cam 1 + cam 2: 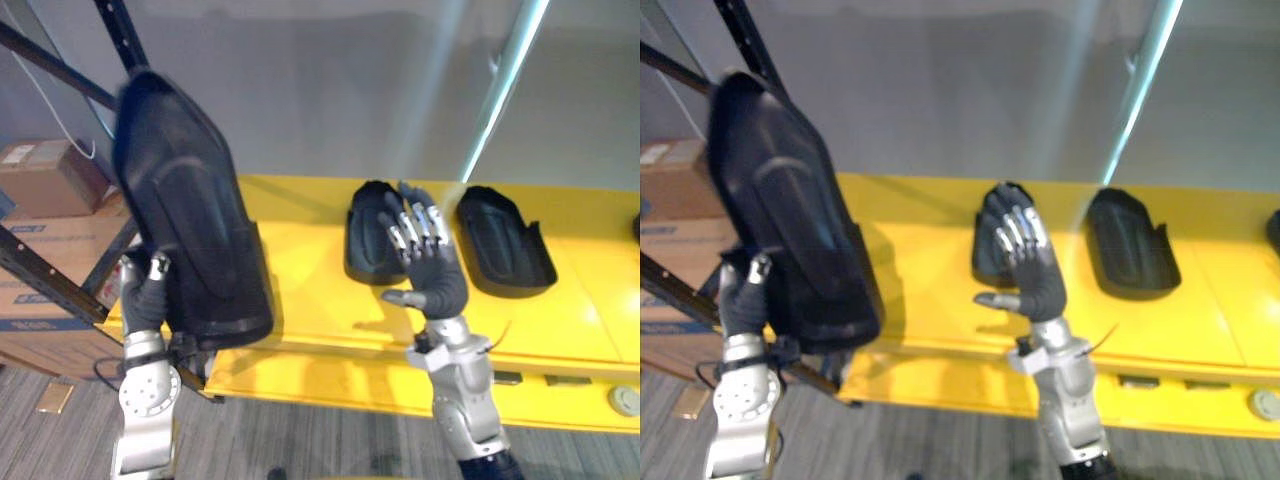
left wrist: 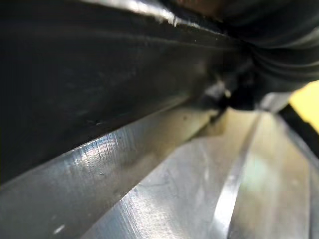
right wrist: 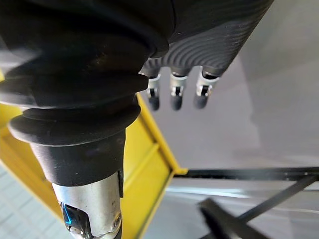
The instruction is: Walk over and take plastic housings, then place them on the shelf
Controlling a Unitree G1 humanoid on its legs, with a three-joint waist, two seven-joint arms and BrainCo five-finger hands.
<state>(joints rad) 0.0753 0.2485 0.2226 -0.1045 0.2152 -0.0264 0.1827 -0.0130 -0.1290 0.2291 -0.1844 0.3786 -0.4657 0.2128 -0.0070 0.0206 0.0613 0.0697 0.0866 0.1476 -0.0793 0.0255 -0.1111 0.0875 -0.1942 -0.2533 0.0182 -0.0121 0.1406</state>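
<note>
Looming nearest the camera, the held housing (image 1: 190,220) is filling the upper left of the frame. Its long axis is running steeply from top left down toward the lower middle-left, narrow end up. The left hand (image 1: 143,295) is clamping it from below at the broad lower end, with one silver finger showing against the shell's edge and the rest hidden behind it. Bare yellow shelf (image 1: 310,300) is lying just right of that lower end in the picture, between it and the middle housing (image 1: 362,240). I judge the left hand nearer the free spot, and setting down is calling for tipping the long axis flat. The right hand (image 1: 430,270) is standing raised at frame centre, empty, fingers straight and close together, thumb out, overlapping the middle housing. The right housing (image 1: 505,240) is lying just right of it.
</note>
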